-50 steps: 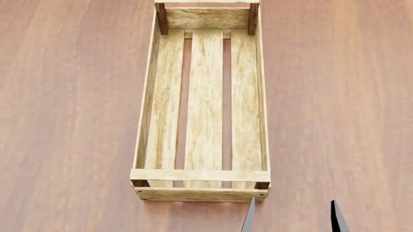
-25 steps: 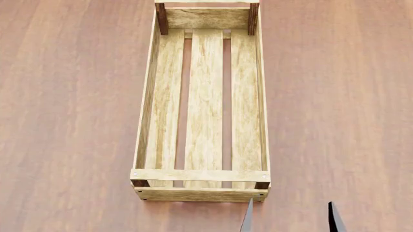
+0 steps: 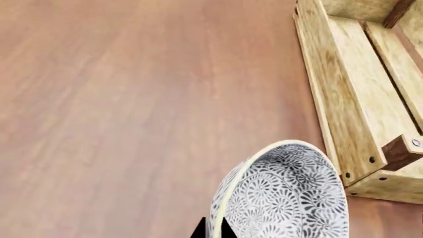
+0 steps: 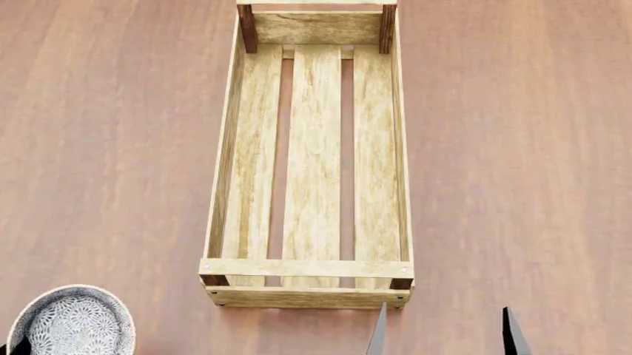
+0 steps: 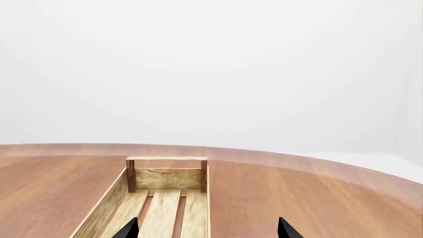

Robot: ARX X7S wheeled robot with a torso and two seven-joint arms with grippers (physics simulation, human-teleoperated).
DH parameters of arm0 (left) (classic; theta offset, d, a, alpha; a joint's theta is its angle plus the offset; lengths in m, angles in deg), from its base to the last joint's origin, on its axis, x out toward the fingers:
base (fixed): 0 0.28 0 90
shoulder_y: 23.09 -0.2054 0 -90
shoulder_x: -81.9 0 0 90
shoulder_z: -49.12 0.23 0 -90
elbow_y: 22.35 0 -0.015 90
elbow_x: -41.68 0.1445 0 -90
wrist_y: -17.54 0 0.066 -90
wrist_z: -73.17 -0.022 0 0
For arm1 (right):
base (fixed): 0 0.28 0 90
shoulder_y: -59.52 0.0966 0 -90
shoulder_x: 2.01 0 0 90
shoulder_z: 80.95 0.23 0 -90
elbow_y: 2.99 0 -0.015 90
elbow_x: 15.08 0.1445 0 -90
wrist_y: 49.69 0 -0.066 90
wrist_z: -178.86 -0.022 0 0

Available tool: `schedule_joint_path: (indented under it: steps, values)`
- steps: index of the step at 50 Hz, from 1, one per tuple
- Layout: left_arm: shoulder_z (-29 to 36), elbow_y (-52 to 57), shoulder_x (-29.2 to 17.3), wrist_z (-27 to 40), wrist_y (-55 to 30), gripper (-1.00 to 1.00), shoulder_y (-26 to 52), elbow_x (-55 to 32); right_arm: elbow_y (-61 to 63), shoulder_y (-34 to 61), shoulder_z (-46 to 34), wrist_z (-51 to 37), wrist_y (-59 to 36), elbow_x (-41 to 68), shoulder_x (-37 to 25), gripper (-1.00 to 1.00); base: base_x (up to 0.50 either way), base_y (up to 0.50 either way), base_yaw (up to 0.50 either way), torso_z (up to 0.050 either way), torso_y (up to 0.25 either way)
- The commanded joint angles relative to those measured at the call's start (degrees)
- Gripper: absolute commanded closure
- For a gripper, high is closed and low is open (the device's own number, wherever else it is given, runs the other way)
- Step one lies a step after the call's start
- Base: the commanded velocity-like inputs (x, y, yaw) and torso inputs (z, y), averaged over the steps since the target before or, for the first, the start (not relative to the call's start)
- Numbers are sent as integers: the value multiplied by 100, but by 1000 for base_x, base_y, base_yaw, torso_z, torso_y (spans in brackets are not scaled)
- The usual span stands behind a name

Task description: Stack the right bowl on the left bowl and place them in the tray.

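Long light-wood slatted tray lies lengthwise mid-table on the reddish-brown wooden table. Grey floral-patterned bowl sits at the near left, apart from the tray's near-left corner. Left gripper pinches the bowl's rim. Right gripper is spread, holding nothing, just beside the tray's near-right corner.

A long rectangular light-wood tray with three bottom slats and dark corner posts lies empty on my reddish-brown wooden table. A grey-patterned ceramic bowl shows left of its near end. My right gripper's dark fingertips are spread just right of that end.
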Motion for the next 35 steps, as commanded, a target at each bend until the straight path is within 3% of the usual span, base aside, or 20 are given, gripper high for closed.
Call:
schedule_joint_path:
  steps: [1,15,20,28,35]
  values:
    - [-395,626,-400,336,-614,100,688,-343,4,37,131,113,-11,-81,88,-100,0,0,0,0,0]
    - [-1976,751,-1106,764,-775,100,442,-1495,9,45,105,101,-3,-71,66,-100,0,0,0,0,0]
    - [-3030,939,-1380,941,-803,100,-107,-1962,6,43,96,92,-8,-72,60,-100,0,0,0,0,0]
    - [-5509,1007,-1450,898,-933,100,-1193,-2930,8,23,31,91,3,-113,63,-100,0,0,0,0,0]
    - [-6274,546,-1219,882,-958,100,-1437,-3287,7,29,17,82,-10,-116,54,-100,0,0,0,0,0]
